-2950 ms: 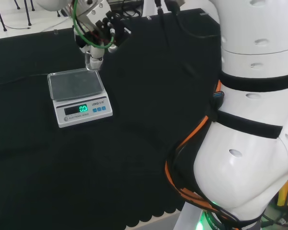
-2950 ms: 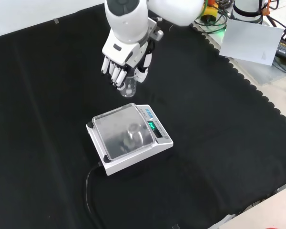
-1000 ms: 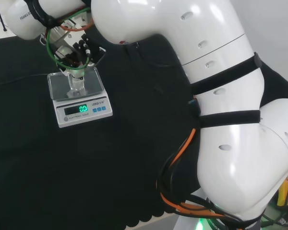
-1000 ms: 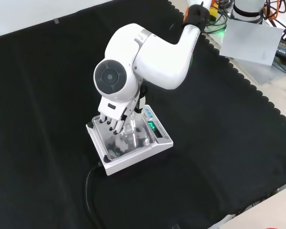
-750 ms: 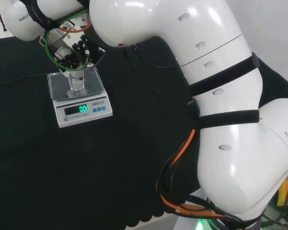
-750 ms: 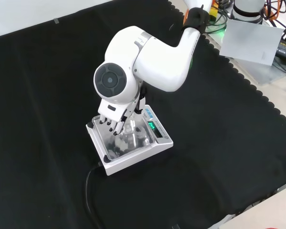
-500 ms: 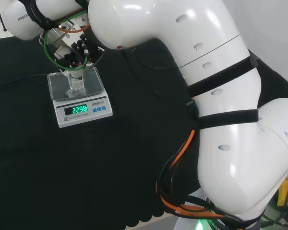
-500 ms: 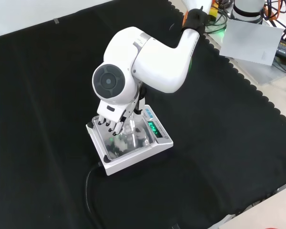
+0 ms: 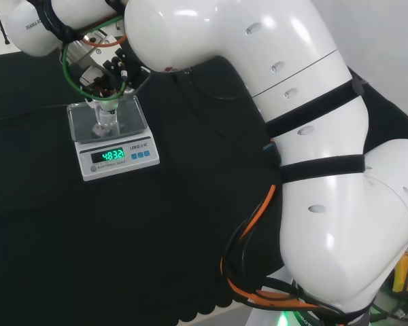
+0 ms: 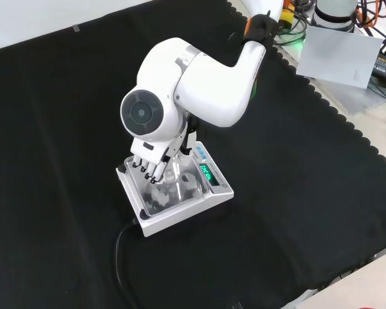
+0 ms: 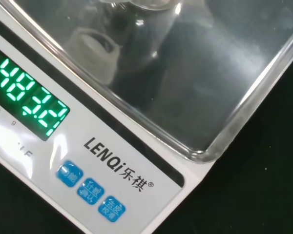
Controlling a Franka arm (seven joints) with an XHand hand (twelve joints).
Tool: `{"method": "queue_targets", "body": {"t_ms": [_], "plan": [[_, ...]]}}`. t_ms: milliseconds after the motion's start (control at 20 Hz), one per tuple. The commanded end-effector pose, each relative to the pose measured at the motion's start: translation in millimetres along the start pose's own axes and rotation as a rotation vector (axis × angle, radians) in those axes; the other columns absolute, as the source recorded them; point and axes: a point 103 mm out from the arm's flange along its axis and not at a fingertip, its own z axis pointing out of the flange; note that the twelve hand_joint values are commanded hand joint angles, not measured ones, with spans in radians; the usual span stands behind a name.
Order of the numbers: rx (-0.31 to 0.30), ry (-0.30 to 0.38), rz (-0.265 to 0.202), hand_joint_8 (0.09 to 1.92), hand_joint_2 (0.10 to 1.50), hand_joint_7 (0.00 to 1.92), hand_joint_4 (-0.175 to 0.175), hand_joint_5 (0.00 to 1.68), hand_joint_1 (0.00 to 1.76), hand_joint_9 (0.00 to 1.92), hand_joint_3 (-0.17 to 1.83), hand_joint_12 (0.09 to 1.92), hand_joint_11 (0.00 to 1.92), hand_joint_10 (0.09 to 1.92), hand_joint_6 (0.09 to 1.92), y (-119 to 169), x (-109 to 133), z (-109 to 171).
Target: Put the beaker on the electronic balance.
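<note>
- Since three seconds ago the black and white robot hand [image 9: 107, 76] has been coming down from above the far edge of the white electronic balance with the clear pan [image 9: 126, 157], and the small clear glass beaker [image 9: 105, 121] it was carrying in the air is now sitting upright on that pan; the lit green display [image 9: 112, 154], which was reading zero, is now showing a non-zero reading.
- In the head view, the beaker is standing on the middle of the pan, directly under the hand, with its base touching the pan surface.
- The hand is staying curled round the upper part of the beaker, with fingers [image 10: 148, 169] pointing down over the pan in the front view.
- In the front view, the arm's big white link with the round grey cap [image 10: 141, 114] is sitting just above the hand, hiding part of it.
- In the wrist view, the pan's clear rim [image 11: 244, 102] and the balance's blue buttons [image 11: 90, 190] are showing close up, with the beaker's base [image 11: 136, 29] resting on the pan.
- The balance is lying on the black cloth worktop [image 10: 309, 180], with a black cable [image 10: 120, 257] trailing from its near side in the front view.
</note>
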Motion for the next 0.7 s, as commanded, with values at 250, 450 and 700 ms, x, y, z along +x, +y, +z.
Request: {"method": "queue_targets", "body": {"t_ms": [250, 450, 700], "plan": [[0.124, -0.042, 0.013, 0.71, 0.94, 0.04, 0.006, 0.05, 0.83, 0.25, -0.17, 1.42, 0.35, 0.94, 0.20, 29.2, 7.0, 31.2], [0.046, 0.020, -0.007, 0.12, 0.90, 0.00, 0.071, 0.00, 0.79, 0.02, -0.17, 1.44, 0.08, 0.75, 0.09, 26.8, -2.9, 43.1], [-0.013, 0.053, -0.007, 0.09, 0.89, 0.00, 0.091, 0.00, 0.78, 0.00, -0.17, 1.45, 0.00, 0.62, 0.09, 9.4, -16.1, 25.5]]}}
